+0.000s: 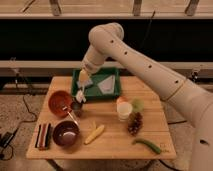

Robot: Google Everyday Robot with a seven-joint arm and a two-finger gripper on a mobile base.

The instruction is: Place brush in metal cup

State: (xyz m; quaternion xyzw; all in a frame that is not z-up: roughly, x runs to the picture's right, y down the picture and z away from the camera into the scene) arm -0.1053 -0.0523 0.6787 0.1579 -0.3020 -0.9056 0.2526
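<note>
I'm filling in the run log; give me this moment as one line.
gripper: above metal cup, holding brush | brush: not yet in cup | table: bowls, corn

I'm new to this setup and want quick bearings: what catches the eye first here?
The big white arm sweeps in from the right, its gripper holding the brush just above the metal cup near the table's left side. Behind sits a green tray; beside the cup, an orange bowl.

wooden table [107,145]: green tray [112,92] at back edge, gripper [81,90] over its left end; orange bowl [60,101] left; purple bowl [66,134] front-left; green vegetable [147,145] front-right.
</note>
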